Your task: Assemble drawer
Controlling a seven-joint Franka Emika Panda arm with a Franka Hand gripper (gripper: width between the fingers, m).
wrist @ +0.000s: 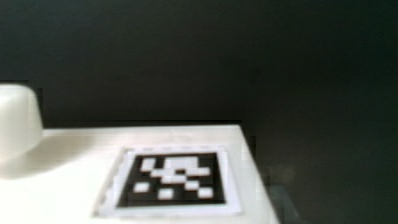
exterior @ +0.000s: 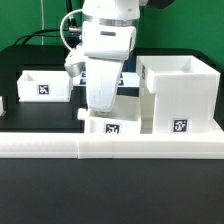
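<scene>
The large boxy housing (exterior: 180, 95) stands at the exterior view's right, open side up, with a tag on its front. One small tray (exterior: 45, 85) sits at the left. The other small tray (exterior: 112, 127) lies against the low border wall, right under my gripper (exterior: 100, 112). The gripper is lowered onto this tray and its fingertips are hidden behind the hand and the tray. The wrist view shows a white tray face (wrist: 89, 160) with its tag (wrist: 178, 178) very close, and a rounded white part (wrist: 15, 125) beside it. No fingers show there.
The long low white border wall (exterior: 110, 148) runs across the front. The housing stands close to the exterior view's right of the middle tray. The table is black. Cables hang behind the arm.
</scene>
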